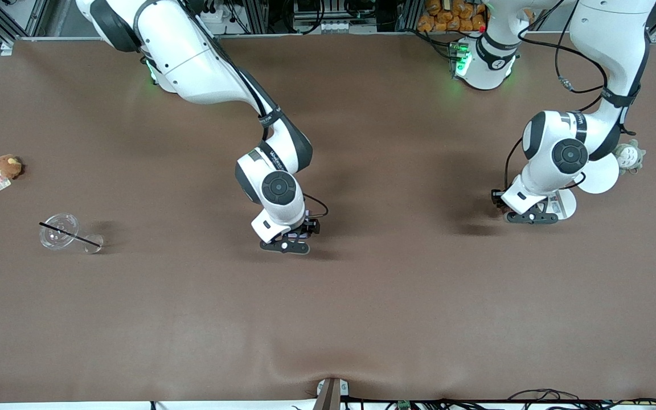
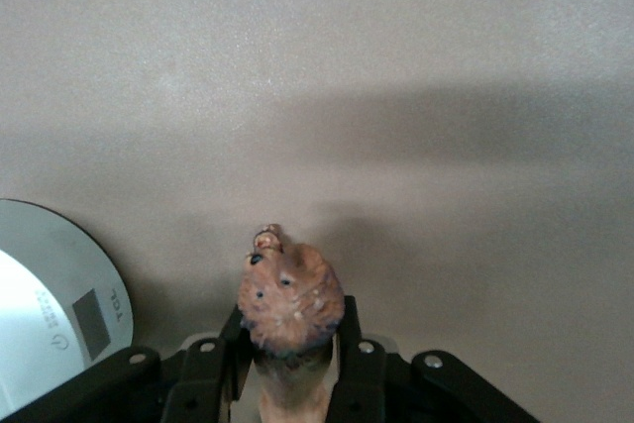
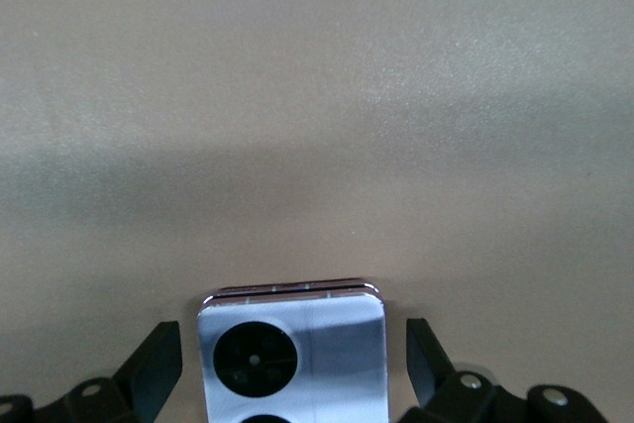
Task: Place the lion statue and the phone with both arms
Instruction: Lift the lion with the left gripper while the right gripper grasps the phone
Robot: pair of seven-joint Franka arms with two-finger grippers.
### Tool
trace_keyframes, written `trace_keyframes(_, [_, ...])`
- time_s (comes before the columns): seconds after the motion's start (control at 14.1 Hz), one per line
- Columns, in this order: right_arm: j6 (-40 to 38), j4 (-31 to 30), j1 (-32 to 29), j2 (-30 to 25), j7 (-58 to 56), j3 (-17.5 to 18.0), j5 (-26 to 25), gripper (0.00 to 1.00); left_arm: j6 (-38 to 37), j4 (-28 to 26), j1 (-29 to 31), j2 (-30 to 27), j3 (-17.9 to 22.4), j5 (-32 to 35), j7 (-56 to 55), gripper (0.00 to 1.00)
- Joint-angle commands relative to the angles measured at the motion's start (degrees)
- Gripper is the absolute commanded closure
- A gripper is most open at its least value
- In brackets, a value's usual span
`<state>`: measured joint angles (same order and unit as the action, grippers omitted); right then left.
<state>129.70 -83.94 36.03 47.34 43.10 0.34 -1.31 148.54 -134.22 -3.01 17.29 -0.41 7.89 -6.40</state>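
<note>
Near the left arm's edge of the brown surface, the left gripper pinches the small brown-orange lion statue between closed fingers, low for setting down. Mid-surface, the right gripper stands with fingers spread beside the pale lilac folded phone, not yet grasped.

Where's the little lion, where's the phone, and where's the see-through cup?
lion statue [image 2: 290, 296]: left wrist view, on its head.
phone [image 3: 293, 349]: right wrist view, on its shiny face beside the camera circle.
clear cup [image 1: 59, 230]: front view, on its lid.

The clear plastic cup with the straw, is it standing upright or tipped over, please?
Tipped over: the clear cup lies on its side, the black straw across it.
</note>
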Motion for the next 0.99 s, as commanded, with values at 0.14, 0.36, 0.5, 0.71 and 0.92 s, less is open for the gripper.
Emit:
trace_keyframes(0.14, [0.38,1.32,0.89,1.79,3.48,-0.34,-0.62,0.00,0.61,1.15,0.37,1.43,-0.21,1.16,-0.80,0.39])
trace_keyframes(0.36, [0.29,1.15,1.15,1.79,3.48,-0.43,-0.36,0.00,0.00,1.42,0.02,0.91,-0.29,1.16,-0.81,0.00])
trace_keyframes(0.5, [0.29,0.97,1.24,1.79,4.01,-0.43,-0.53,0.00,-3.84,2.29,-0.24,-1.63,-0.82,1.16,-1.07,0.00])
trace_keyframes(0.71, [0.38,1.06,1.42,1.88,5.59,-0.43,-0.97,0.89,-14.91,7.82,-0.24,-2.43,-2.40,1.16,-1.51,0.00])
trace_keyframes(0.92, [0.73,1.06,0.89,1.53,5.77,-0.43,-0.97,1.00,-21.69,12.65,-0.16,-5.94,-2.75,1.16,-1.17,0.00])
